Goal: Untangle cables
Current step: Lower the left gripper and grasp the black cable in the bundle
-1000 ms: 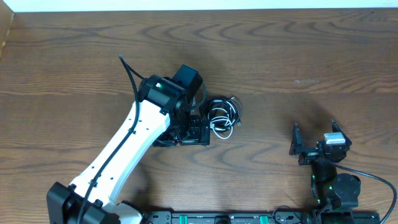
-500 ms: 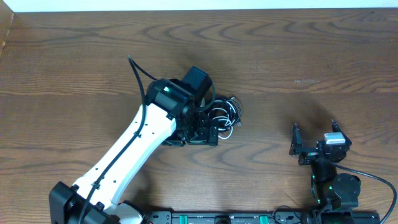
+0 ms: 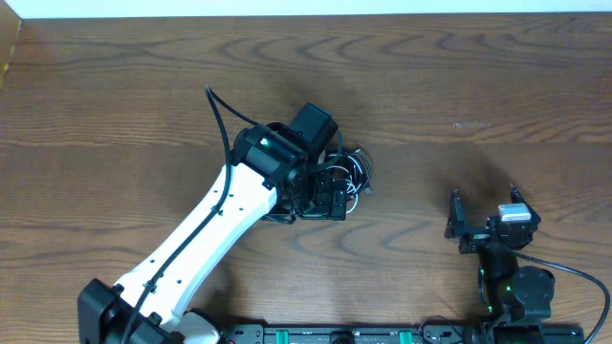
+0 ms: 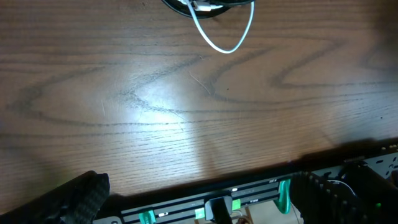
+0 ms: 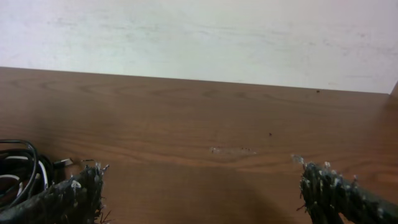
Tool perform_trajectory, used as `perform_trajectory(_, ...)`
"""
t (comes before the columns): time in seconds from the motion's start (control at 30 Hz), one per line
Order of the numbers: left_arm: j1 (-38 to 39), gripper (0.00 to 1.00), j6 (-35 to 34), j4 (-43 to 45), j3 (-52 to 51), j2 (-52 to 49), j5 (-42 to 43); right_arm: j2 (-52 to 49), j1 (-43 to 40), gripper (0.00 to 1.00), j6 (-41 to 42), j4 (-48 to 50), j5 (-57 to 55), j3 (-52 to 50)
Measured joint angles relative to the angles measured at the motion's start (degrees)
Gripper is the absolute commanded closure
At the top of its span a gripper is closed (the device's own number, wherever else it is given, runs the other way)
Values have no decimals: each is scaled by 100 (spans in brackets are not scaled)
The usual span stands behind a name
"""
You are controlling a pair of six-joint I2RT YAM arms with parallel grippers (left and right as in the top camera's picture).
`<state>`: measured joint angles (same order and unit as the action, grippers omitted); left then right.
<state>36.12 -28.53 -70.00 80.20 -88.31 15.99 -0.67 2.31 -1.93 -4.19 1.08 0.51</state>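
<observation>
Jaws on the right gripper (image 5: 205,199) stand wide apart with nothing between them. Its two fingers (image 5: 68,196) show at the lower corners of the right wrist view, and from overhead the same gripper (image 3: 483,208) sits near the front edge of the table (image 3: 478,76), well apart from the cords. The left gripper (image 3: 325,203) is also released and holds nothing. Only one dark finger (image 4: 81,193) is clearly seen in its wrist view, at the lower left corner; the other cannot be made out. Two arms are present. The white left arm (image 3: 201,239) reaches toward the middle of the table, with its wrist over the near edge of the cables (image 3: 354,174). These lie as one knotted bundle on the wood. One white cable (image 4: 230,37) can be counted, looping out of the clump. The black cables (image 5: 18,165) overlap too tightly to number. The left wrist covers part of the bundle from overhead. The left wrist view cuts the bundle off at its top edge, and the right wrist view crops it at the left edge. A plug end can be told apart.
</observation>
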Motion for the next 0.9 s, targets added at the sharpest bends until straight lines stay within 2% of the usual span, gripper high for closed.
perform_trajectory(0.57, -7, 2, -151, 142, 0, -46, -181, 0, 0, 1, 2, 0, 0, 0)
perform_trajectory(0.9, -236, 2, -57, 1377, 0, -605, -271, 0, 0, 1, 0, 0, 0, 0)
